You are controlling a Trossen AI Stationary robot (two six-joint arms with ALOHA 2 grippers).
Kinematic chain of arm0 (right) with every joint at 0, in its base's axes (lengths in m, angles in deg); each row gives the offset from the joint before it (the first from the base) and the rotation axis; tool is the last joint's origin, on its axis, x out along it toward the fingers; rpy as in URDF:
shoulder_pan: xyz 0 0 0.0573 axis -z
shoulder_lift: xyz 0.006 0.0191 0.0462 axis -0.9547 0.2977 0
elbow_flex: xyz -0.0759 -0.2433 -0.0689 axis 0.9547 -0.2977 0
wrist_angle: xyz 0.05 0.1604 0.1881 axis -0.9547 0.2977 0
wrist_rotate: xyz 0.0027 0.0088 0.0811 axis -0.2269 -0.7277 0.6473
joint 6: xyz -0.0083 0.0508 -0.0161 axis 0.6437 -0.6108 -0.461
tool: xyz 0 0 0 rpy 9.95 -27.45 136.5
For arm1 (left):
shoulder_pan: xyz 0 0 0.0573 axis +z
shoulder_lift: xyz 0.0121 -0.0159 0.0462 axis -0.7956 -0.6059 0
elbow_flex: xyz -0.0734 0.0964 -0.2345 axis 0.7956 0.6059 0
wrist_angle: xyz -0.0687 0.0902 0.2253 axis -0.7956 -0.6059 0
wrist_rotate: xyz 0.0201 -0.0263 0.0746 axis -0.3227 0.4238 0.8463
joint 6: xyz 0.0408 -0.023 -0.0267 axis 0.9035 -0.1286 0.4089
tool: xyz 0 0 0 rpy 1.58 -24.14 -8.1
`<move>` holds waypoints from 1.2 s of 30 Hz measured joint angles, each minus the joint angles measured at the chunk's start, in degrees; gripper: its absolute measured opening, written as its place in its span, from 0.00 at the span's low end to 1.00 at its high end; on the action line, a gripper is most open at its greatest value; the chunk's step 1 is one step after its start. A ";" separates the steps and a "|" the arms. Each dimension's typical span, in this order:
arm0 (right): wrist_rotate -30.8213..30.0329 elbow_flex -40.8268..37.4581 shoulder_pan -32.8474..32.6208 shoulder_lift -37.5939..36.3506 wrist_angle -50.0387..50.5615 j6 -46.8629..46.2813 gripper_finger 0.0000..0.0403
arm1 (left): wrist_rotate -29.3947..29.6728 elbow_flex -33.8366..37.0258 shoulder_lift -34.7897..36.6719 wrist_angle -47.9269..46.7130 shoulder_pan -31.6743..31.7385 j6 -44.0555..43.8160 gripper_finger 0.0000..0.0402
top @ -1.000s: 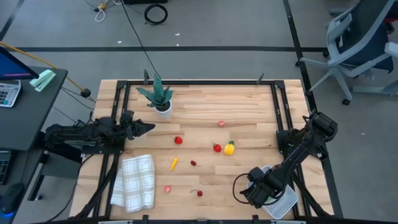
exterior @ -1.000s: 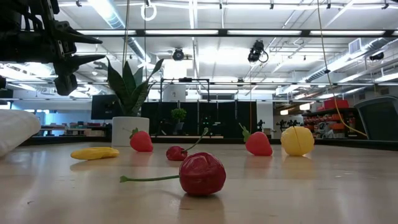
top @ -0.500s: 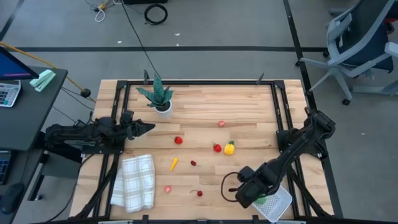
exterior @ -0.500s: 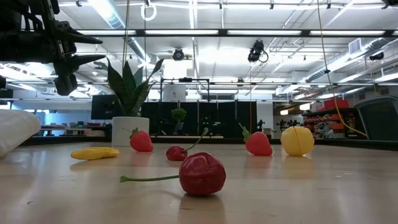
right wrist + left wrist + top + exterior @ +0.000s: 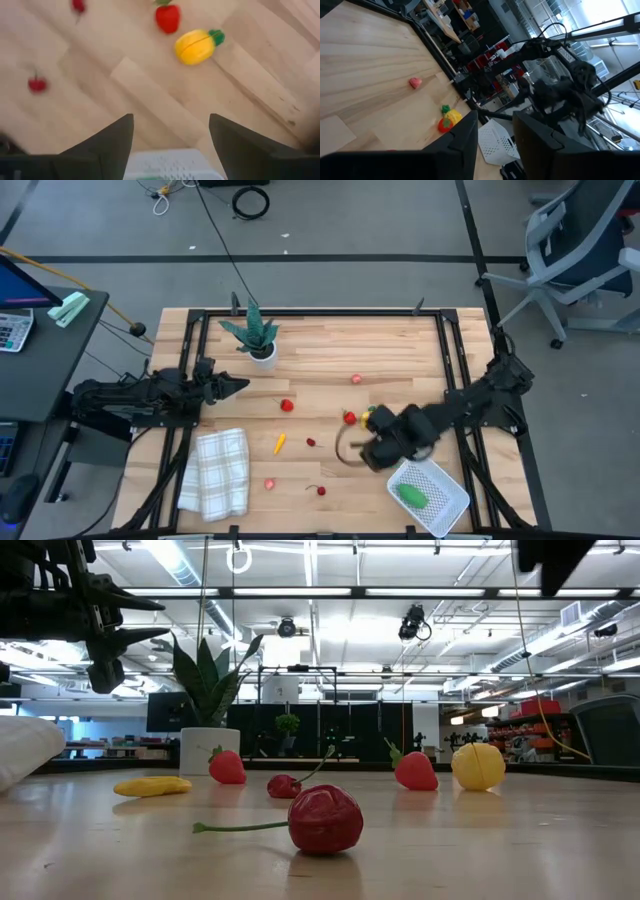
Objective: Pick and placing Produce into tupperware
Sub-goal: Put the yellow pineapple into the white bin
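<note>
The white tupperware (image 5: 440,502) stands at the table's near right corner with the green oblong piece (image 5: 412,495) lying in it. The yellow pepper (image 5: 370,416) and a red strawberry (image 5: 349,417) lie mid-table. My right gripper (image 5: 362,452) hangs open and empty just beyond the tupperware's far left corner. In the right wrist view its fingers (image 5: 107,145) stand short of the pepper (image 5: 196,46) and strawberry (image 5: 167,17). My left gripper (image 5: 235,385) waits open and empty above the table's left side. An orange piece (image 5: 280,443), cherries and small pink pieces lie scattered on the wood.
A spiky green plant in a white pot (image 5: 258,340) stands at the far left. A folded white checked cloth (image 5: 215,472) lies at the near left. Black rails run along the table's left and right edges. Bare wood lies between the plant and the pink piece (image 5: 356,379).
My right gripper has swung from over the tupperware toward the table's left and far edges, to near the pepper. The tupperware now shows uncovered, with the green piece lying in it. My left arm has kept still.
</note>
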 joint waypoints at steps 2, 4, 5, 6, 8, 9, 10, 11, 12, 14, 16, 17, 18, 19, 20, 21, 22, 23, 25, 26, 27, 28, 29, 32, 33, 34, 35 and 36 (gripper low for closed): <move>1.03 -0.88 3.05 0.01 0.04 -2.34 0.67 | 0.02 0.00 -0.01 0.02 0.00 -0.02 0.31; 1.05 -1.61 6.10 0.01 -0.11 -5.73 0.67 | 0.00 0.00 -0.01 0.02 0.00 -0.13 0.32; 1.07 -2.02 7.76 0.01 -0.07 -7.26 0.67 | 0.02 0.00 0.00 0.02 0.00 -0.14 0.32; 1.11 -2.50 9.28 0.01 -0.12 -8.69 0.67 | 0.00 0.00 0.00 0.04 0.00 -0.15 0.32; 2.38 -3.16 12.41 0.01 -0.25 -10.68 0.67 | 0.00 0.00 -0.01 0.04 0.00 -0.15 0.33; 3.04 -3.47 13.94 0.01 -0.56 -11.28 0.67 | 0.01 0.00 0.00 0.04 0.00 -0.15 0.33; 3.69 -3.82 15.32 0.01 -0.98 -11.78 0.67 | 0.00 -0.01 -0.01 0.04 0.00 -0.17 0.33; 3.97 -4.10 16.55 0.01 -1.65 -12.38 0.67 | 0.01 0.00 -0.01 0.04 0.00 -0.17 0.33; 3.99 -4.48 17.60 0.03 -2.91 -13.16 0.67 | 0.00 -0.01 -0.01 0.05 0.00 -0.17 0.34; 4.32 -5.56 19.23 0.01 -5.77 -14.30 0.67 | 0.00 0.00 -0.01 0.07 0.00 -0.17 0.33; 5.98 -7.47 20.25 0.01 -8.48 -13.67 0.67 | 0.00 0.00 -0.01 0.15 0.00 -0.18 0.33; 6.95 -8.59 20.56 0.01 -9.51 -12.60 0.67 | 0.00 -0.02 0.00 0.15 0.00 -0.18 0.33; 8.12 -10.01 20.74 0.01 -10.48 -12.08 0.67 | 0.00 0.00 -0.01 0.15 0.00 -0.17 0.32; 9.33 -11.55 20.87 0.01 -11.34 -11.89 0.67 | 0.00 -0.01 -0.01 0.15 0.00 -0.17 0.32; 10.37 -13.18 20.91 0.01 -12.10 -12.07 0.67 | 0.00 -0.01 0.00 0.15 0.00 -0.18 0.32; 11.16 -14.74 20.90 0.03 -12.84 -12.55 0.67 | 0.00 -0.02 -0.01 0.15 0.00 -0.17 0.32; 11.76 -16.29 20.85 0.03 -13.73 -13.30 0.67 | 0.00 0.00 0.00 0.16 0.00 -0.18 0.31; 12.67 -17.59 20.70 0.03 -14.87 -14.01 0.67 | 0.00 -0.02 0.00 0.17 0.00 -0.19 0.31; 15.20 -19.46 20.54 0.04 -16.11 -14.28 0.67 | 0.00 -0.02 0.01 0.15 0.00 -0.18 0.32; 16.10 -19.89 20.51 0.05 -16.28 -14.30 0.67 | 0.00 0.00 -0.01 0.16 0.00 -0.15 0.32; 16.35 -20.20 20.49 0.05 -16.30 -14.30 0.67 | 0.00 -0.01 0.00 0.16 0.00 -0.15 0.32; 16.35 -20.35 20.49 0.05 -16.29 -14.30 0.67 | 0.00 -0.01 -0.01 0.17 0.00 -0.15 0.32; 15.63 -20.45 20.54 0.05 -16.35 -14.30 0.67 | 0.00 0.00 -0.01 0.15 0.00 -0.14 0.33; 12.42 -20.45 20.74 0.05 -16.35 -14.28 0.67 | 0.00 -0.01 0.00 0.15 0.00 -0.13 0.33; 11.96 -20.45 20.94 0.05 -16.35 -14.28 0.67 | 0.00 -0.01 0.00 0.15 0.00 -0.11 0.33; 11.94 -20.45 21.10 0.05 -16.38 -14.28 0.67 | 0.00 0.00 0.00 0.15 0.00 -0.11 0.32; 11.94 -20.45 21.34 0.05 -16.53 -14.29 0.67 | 0.00 0.00 0.00 0.14 0.00 -0.09 0.32; 11.94 -20.45 21.39 0.05 -16.91 -14.28 0.67 | 0.00 -0.02 0.01 0.15 0.00 -0.09 0.32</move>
